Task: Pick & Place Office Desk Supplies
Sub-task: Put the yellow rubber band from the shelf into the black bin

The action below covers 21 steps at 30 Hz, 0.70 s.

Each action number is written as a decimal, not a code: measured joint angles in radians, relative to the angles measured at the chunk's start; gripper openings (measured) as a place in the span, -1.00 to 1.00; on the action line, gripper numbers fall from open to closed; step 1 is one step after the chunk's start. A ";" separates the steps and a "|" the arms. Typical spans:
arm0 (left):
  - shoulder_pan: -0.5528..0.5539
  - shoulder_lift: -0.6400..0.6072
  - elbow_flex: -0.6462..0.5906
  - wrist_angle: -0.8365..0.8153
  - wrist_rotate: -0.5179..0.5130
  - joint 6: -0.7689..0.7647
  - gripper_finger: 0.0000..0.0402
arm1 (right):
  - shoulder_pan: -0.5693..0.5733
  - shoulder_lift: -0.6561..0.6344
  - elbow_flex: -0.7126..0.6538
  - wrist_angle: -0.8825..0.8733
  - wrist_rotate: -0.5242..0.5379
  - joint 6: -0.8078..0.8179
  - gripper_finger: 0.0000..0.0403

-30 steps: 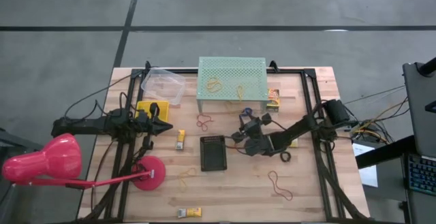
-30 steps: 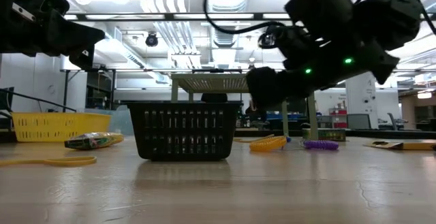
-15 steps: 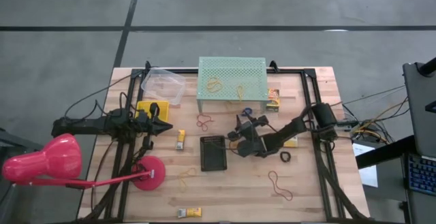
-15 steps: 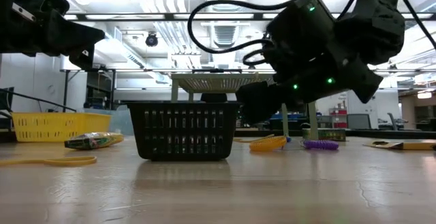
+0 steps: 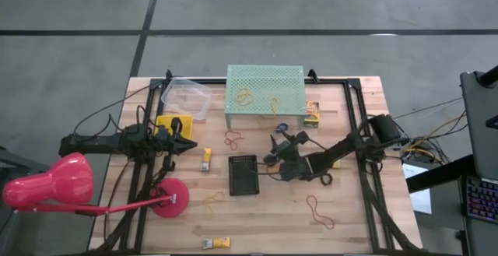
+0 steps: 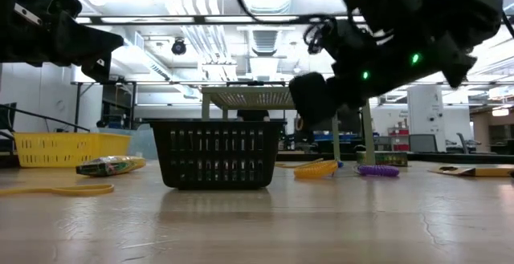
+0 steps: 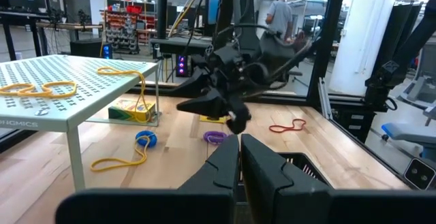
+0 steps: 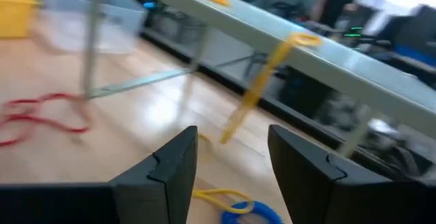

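Right hand [image 5: 272, 150] hangs open, empty, beside black basket [image 5: 243, 175]; blue ring roll [image 8: 246, 211] just ahead

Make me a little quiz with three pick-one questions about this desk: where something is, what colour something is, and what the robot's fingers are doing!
1. Where is the black basket?
A. on top of the green stand
B. on the wooden table, in front of the green stand
C. inside the clear tub

2. What colour is the desk lamp?
A. pink
B. blue
C. white

3. How are the right gripper's fingers?
A. shut on a box
B. shut with nothing in them
C. open, holding nothing

Answers: 1 B, the high view shows it on bare wood; 2 A, its shade and base are pink; 3 C, the right wrist view shows a clear gap between the fingers.
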 joint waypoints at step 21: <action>0.000 0.000 0.000 0.000 0.000 0.000 -0.88 | -0.031 0.044 -0.133 0.490 -0.198 -0.149 -0.12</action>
